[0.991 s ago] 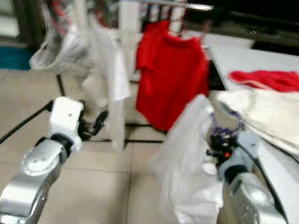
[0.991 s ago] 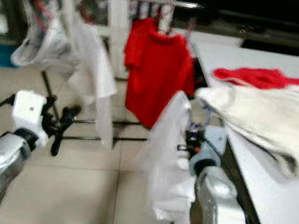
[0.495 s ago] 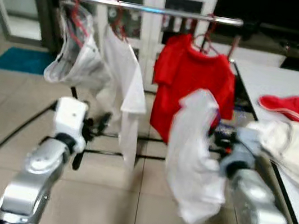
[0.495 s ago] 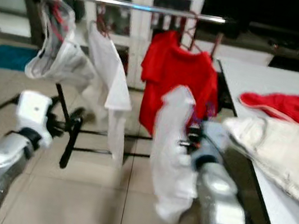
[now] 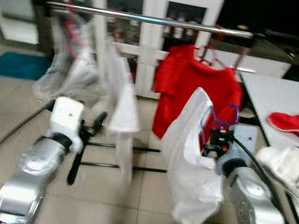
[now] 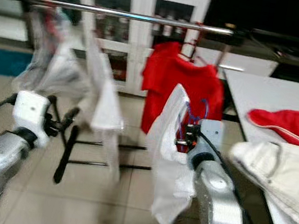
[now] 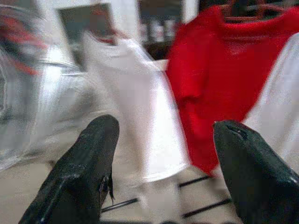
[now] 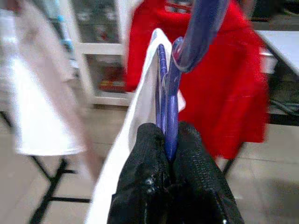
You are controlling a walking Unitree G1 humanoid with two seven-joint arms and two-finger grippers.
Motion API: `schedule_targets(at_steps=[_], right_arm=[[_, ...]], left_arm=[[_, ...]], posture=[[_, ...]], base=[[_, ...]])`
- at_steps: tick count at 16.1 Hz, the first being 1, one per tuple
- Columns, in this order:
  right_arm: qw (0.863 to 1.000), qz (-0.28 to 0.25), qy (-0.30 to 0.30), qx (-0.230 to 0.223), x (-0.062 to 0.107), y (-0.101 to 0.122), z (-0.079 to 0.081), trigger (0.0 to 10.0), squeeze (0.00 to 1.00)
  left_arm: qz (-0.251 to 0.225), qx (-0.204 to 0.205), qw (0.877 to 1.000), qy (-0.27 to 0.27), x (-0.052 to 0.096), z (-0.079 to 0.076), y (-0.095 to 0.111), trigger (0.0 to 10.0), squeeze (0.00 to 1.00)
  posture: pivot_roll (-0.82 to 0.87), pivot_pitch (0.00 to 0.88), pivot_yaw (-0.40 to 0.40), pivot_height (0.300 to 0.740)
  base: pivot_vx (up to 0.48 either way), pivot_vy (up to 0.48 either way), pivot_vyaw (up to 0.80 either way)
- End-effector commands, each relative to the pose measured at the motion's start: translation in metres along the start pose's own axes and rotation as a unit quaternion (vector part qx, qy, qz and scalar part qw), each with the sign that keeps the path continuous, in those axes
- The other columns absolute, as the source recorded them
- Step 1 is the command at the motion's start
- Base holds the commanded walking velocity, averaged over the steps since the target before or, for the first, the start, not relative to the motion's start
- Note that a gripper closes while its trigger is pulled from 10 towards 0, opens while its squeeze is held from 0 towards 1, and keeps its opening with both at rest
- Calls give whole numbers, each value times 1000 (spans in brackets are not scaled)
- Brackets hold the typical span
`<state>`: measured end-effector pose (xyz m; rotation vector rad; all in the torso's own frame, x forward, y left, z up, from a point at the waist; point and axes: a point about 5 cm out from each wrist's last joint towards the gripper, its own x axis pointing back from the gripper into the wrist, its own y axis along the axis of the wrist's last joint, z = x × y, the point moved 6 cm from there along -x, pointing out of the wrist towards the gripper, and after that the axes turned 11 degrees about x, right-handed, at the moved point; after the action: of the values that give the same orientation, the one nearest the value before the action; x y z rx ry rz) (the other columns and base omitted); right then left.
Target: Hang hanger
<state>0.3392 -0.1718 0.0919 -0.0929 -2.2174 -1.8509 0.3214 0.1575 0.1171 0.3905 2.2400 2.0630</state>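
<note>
Not yet hung: blue hanger (image 8: 169, 79) with white shirt (image 5: 191, 170), pinched tight in right gripper (image 8: 168, 154), near and below the rail (image 5: 153, 19). Left gripper (image 7: 163, 158) wide apart, empty. Remaining: lifting and hooking.

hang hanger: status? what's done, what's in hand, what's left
Done: the blue hanger with its white garment is picked up, and the red shirt already hangs on the rail.
In hand: the right gripper is shut on the hanger, held below the rail.
Left: hook it over the rail. The left gripper is open and holds nothing.
</note>
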Motion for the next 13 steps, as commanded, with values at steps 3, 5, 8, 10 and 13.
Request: schedule_targets(at_steps=[3, 5, 8, 10, 13], right_arm=[[1000, -14, -5, 18, -4, 13, -2, 10000, 0], [1000, -13, -5, 27, -4, 15, -4, 10000, 0], [999, -13, 0, 36, -3, 12, -4, 10000, 0], [999, -23, 5, 46, -3, 16, -3, 10000, 0], [998, -28, 9, 54, -6, 19, -3, 10000, 0]], left_arm=[[-6, -10, 1000, 7, 2, 6, 6, 10000, 0], [-5, -11, 1000, 5, 1, 5, 5, 10000, 0], [-6, -11, 1000, 1, 1, 2, 5, 10000, 0], [-5, -11, 1000, -1, 3, 0, 4, 10000, 0], [-4, -16, 1000, -7, 3, -1, 4, 10000, 0]], posture=[[82, 0, -8, 740], [78, 0, -6, 740], [79, 0, -11, 740], [78, 0, -13, 740], [78, 0, -9, 740]], base=[[424, 0, 0], [424, 0, 0], [421, 0, 0], [424, 0, 0], [421, 0, 0]])
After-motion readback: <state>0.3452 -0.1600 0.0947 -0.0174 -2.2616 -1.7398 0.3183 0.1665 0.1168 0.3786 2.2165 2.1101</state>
